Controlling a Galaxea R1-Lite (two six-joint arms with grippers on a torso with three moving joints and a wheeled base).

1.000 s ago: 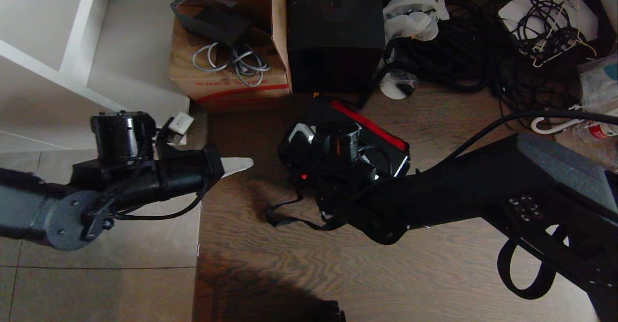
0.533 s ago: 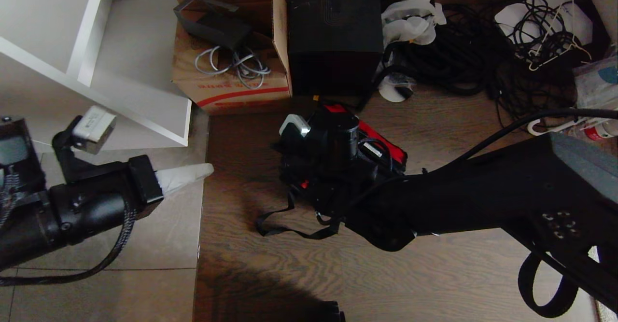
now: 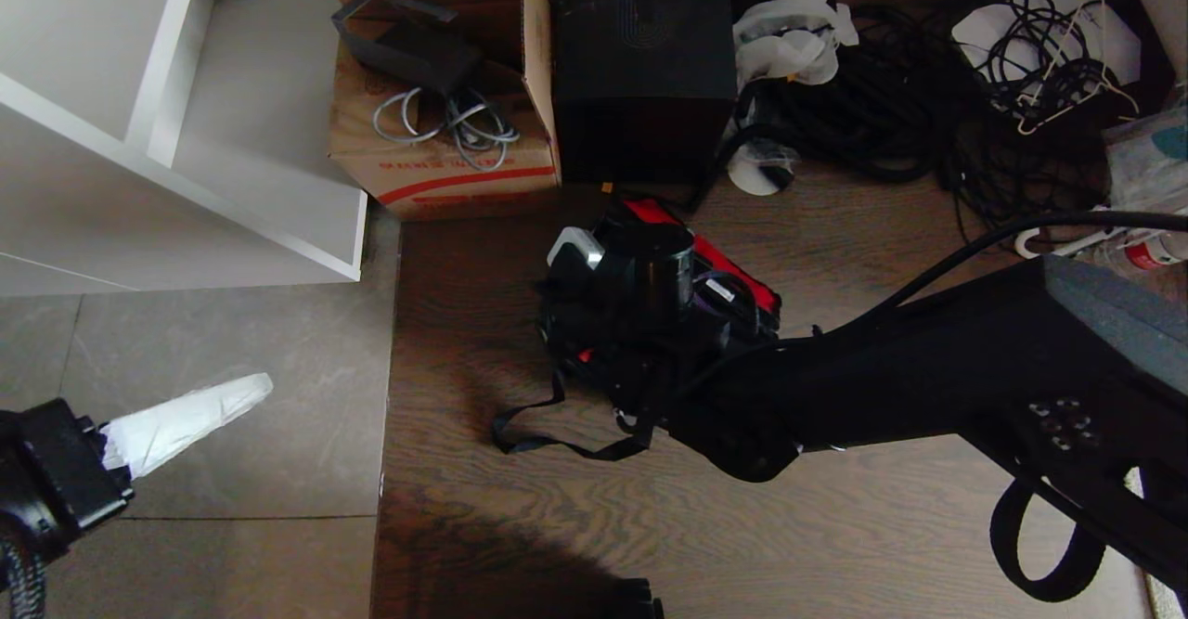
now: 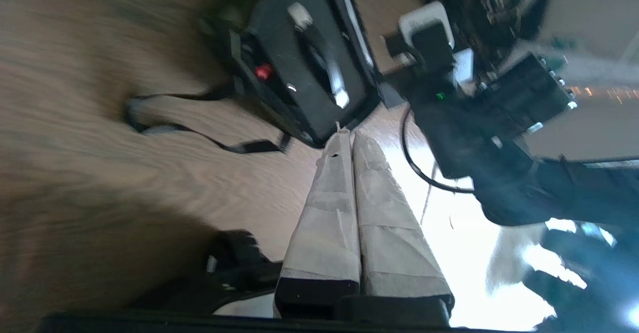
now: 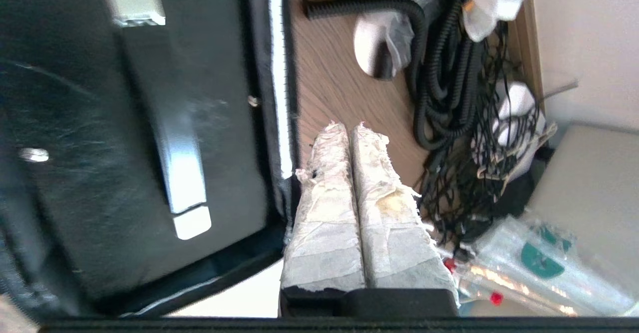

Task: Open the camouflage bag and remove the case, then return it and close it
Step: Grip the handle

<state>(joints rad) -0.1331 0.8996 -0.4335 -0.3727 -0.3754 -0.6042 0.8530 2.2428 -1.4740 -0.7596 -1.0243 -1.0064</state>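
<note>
The right end effector has its two tape-wrapped fingers pressed together with nothing between them. Its tips sit just beside the long edge of the case, a flat black hard case with a silver handle and a silver-white rim, and do not grip it. The case lies inside the open camouflage bag, whose dark wall and pale zip line run between the case and the fingers. In the head view the right wrist covers most of the bag, of which a red-trimmed edge and a loose black strap on the wooden floor show. Beyond the right end effector, toward the wall, lie coiled black cables and a clear plastic packet.

The left end effector also has its taped fingers closed together and empty. It hangs well apart from the bag, over grey floor tiles, pointing toward the bag across the floor. Farther out stand a white shelf unit, a brown cardboard box holding grey cables, and a taller plain black box.
</note>
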